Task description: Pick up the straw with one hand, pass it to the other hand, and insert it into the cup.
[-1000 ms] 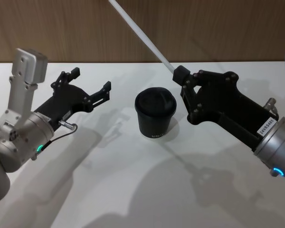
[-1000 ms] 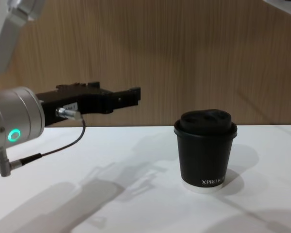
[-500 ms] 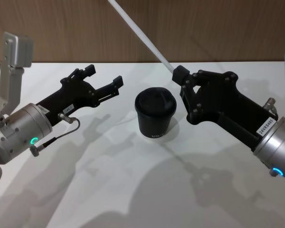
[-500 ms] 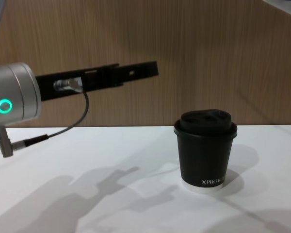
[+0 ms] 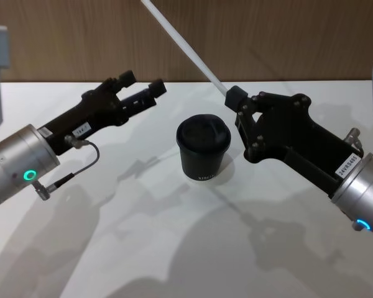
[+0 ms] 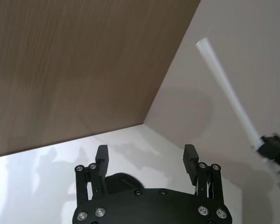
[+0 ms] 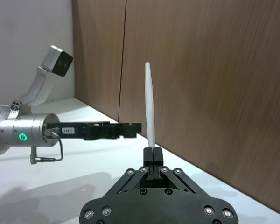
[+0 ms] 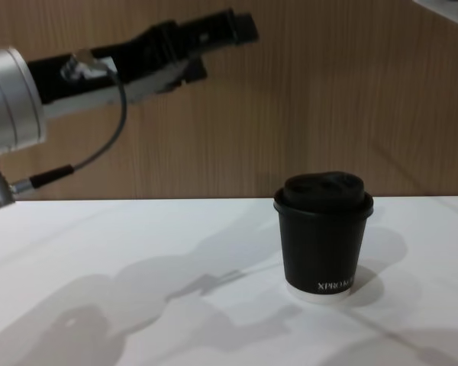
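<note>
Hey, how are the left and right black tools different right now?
The right black tool is shut on the thin white straw; the left black tool is open and empty. The right tool is to the right of the black lidded paper cup; the left tool is to its left, above lid height. Both are black with silver wrists, above the white table.

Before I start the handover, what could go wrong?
The right gripper pinches the straw only at its bottom end; a nudge from the open left gripper could lever it loose.
The left gripper is apart from the straw, so shutting now would likely miss.
The cup stands below between them; a low arm might tip it.
</note>
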